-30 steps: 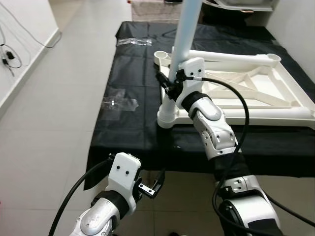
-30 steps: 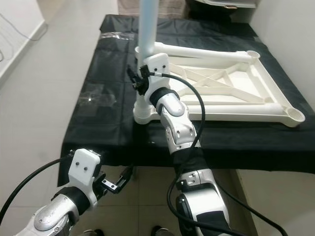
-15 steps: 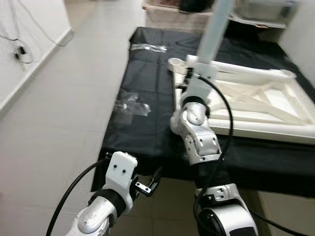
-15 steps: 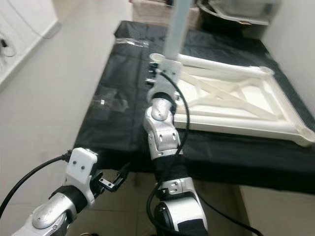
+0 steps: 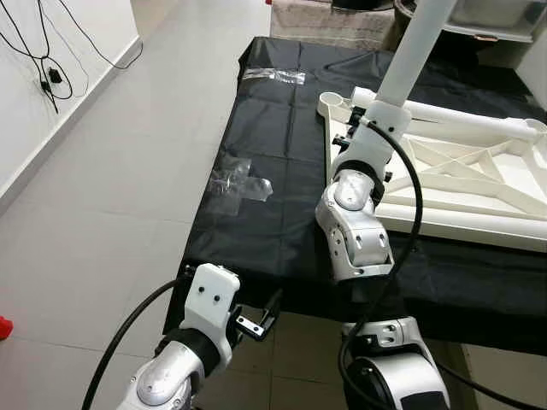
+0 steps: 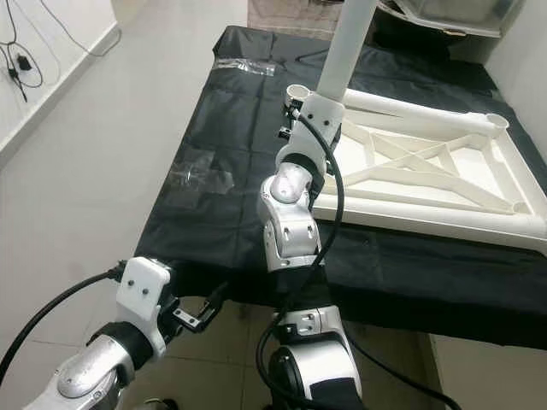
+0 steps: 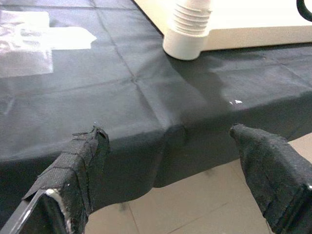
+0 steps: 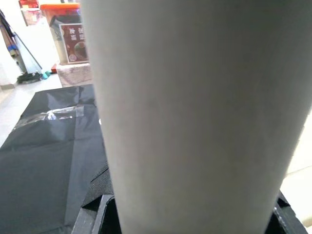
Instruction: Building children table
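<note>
Right gripper point(image 5: 369, 128) clamped on the upright white table leg point(image 5: 414, 47), at near-left corner of the inverted white tabletop frame point(image 6: 444, 184) on black cloth point(image 5: 273, 145). Left gripper point(image 7: 170, 175) spread wide, empty, below cloth's near edge.

Pale tiled floor point(image 5: 111, 196), white wall point(image 5: 51, 34), dangling black cables point(image 5: 47, 51)

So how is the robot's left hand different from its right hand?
The right gripper is up on the black-covered table, jaws shut on the white table leg. The left gripper hangs low by the table's near edge, jaws open and holding nothing. The right arm reaches forward; the left is tucked back. Both arms are silver.
</note>
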Motion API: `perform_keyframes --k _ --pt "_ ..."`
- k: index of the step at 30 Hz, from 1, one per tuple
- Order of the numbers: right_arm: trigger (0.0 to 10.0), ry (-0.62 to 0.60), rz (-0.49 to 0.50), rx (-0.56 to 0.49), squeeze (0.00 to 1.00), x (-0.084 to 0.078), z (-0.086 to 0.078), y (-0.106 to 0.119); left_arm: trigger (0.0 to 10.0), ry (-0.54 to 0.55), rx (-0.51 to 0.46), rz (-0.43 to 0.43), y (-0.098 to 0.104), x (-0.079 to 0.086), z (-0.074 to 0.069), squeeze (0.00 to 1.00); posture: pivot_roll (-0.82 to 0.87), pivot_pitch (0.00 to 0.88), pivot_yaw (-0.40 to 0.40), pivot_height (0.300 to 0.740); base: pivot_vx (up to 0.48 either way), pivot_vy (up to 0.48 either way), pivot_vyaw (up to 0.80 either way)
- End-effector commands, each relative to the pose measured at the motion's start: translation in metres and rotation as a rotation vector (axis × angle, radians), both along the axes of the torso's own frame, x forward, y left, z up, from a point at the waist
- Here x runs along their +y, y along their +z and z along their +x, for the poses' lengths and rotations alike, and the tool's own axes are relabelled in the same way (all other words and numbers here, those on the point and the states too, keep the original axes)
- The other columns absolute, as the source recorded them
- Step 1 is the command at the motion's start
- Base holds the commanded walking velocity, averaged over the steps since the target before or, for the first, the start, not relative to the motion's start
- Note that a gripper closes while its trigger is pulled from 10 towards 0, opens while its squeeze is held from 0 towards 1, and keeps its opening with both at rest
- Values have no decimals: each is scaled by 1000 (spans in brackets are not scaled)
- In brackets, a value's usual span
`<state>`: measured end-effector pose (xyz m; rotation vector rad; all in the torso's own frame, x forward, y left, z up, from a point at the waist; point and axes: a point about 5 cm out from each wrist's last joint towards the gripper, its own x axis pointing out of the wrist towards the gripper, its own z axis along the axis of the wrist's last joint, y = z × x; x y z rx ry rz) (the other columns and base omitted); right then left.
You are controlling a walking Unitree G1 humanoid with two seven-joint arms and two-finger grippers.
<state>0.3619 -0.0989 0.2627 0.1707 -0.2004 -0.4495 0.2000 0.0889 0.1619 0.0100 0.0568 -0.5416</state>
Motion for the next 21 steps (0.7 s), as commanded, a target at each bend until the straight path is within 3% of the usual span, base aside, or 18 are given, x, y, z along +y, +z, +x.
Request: perform_keyframes --k 1,2,3,9,10,15,17,19,20,21 --pt "10000 64 174 211 0 29 -9 -52 10000 -17 24 5 -6 -3 -3 0 70 197 -63 740 0 0 0" --pt "10000 65 172 208 0 28 -9 -52 10000 -19 24 4 -6 -3 -4 0 70 199 -63 740 0 0 0" --pt "10000 78 172 199 1000 28 -9 -51 10000 -20 28 2 -7 -4 -4 0 69 202 -61 740 0 0 0" --pt "10000 123 140 163 1000 25 -9 -46 10000 -22 41 -1 -10 -4 -6 0 69 204 -60 740 0 0 0" --pt "10000 143 129 153 0 23 -8 -45 10000 -22 42 0 -11 -4 -6 0 69 204 -60 740 0 0 0" --pt "10000 175 105 130 0 17 -7 -43 10000 -22 44 1 -11 -4 -6 0 68 205 -59 740 0 0 0" --pt "10000 277 86 72 0 6 -5 -41 10000 -23 47 -1 -12 -5 -6 0 71 205 -61 740 0 0 0" --pt "10000 277 86 72 0 6 -5 -41 10000 -23 47 -1 -12 -5 -6 0 71 205 -61 740 0 0 0" --pt "10000 411 57 14 0 0 -3 -39 10000 -24 48 -2 -13 -5 -6 0 68 210 -58 740 0 0 0" --pt "10000 411 57 14 0 0 -3 -39 10000 -24 48 -2 -13 -5 -6 0 68 210 -58 740 0 0 0"
